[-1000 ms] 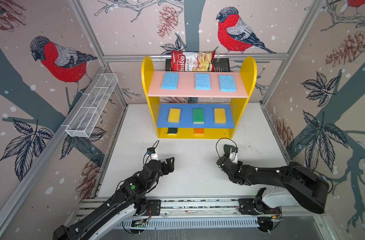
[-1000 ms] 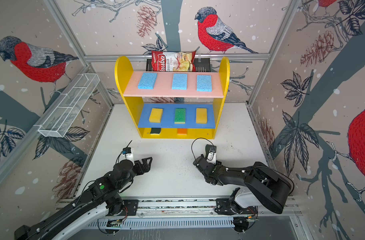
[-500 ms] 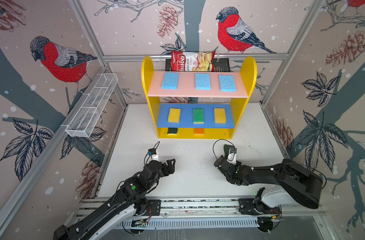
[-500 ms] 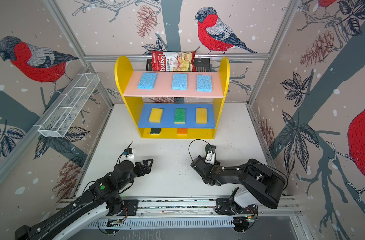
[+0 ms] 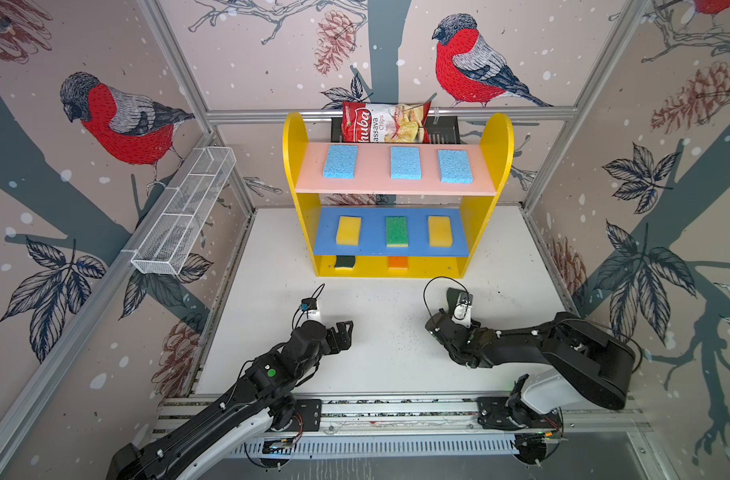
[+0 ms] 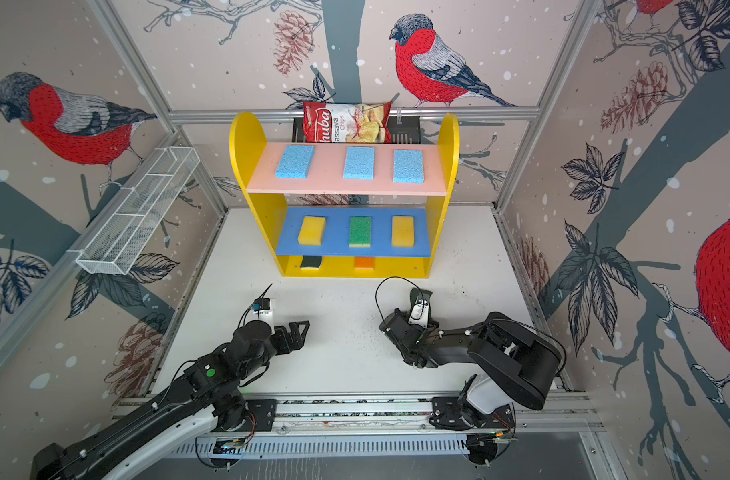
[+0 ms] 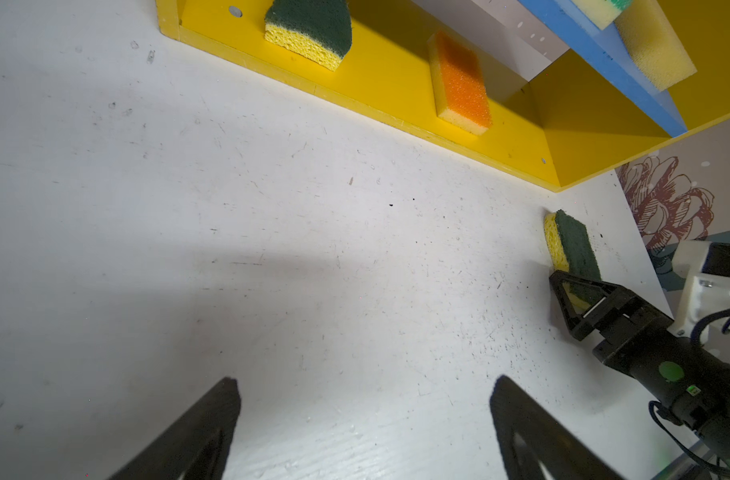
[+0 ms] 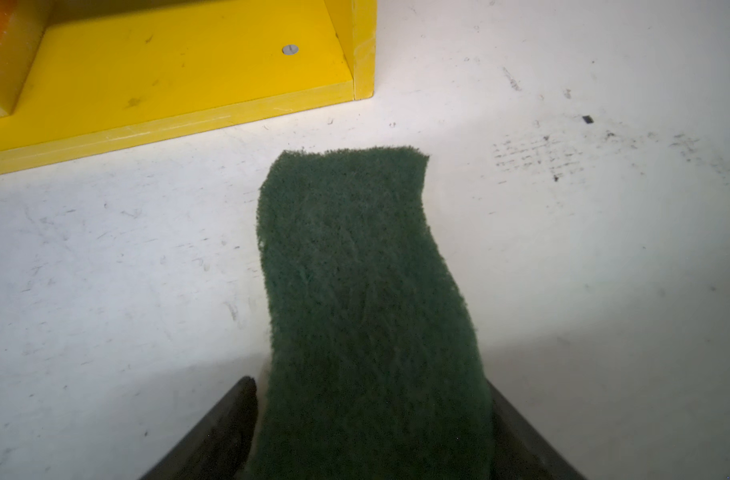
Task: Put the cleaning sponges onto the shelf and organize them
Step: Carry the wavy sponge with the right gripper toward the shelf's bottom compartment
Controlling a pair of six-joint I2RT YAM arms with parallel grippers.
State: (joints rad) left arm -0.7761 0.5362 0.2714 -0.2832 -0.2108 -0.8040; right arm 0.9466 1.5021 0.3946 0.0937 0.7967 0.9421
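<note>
The shelf [image 5: 496, 141] stands at the back with three light blue sponges [image 5: 405, 163] on its pink board. Two yellow sponges and a green-topped one [image 5: 396, 231] lie on the blue board. On the yellow base sit a wavy dark-green sponge [image 7: 309, 29] and an orange-topped one [image 7: 461, 81]. A second wavy dark-green sponge [image 8: 367, 270] lies on the white table before the shelf's right end. My right gripper [image 8: 371, 386] is shut on its near end, fingers against both sides. My left gripper [image 7: 363, 386] hovers open and empty over bare table at the left.
A red chips bag [image 5: 382, 122] leans in a black rack behind the shelf. A white wire mesh basket [image 5: 184, 216] hangs on the left wall. Patterned walls close in the white table [image 5: 388, 357] on three sides.
The right gripper has stayed nearly in place and its jaws have narrowed onto the wavy sponge. The left arm has barely moved.
</note>
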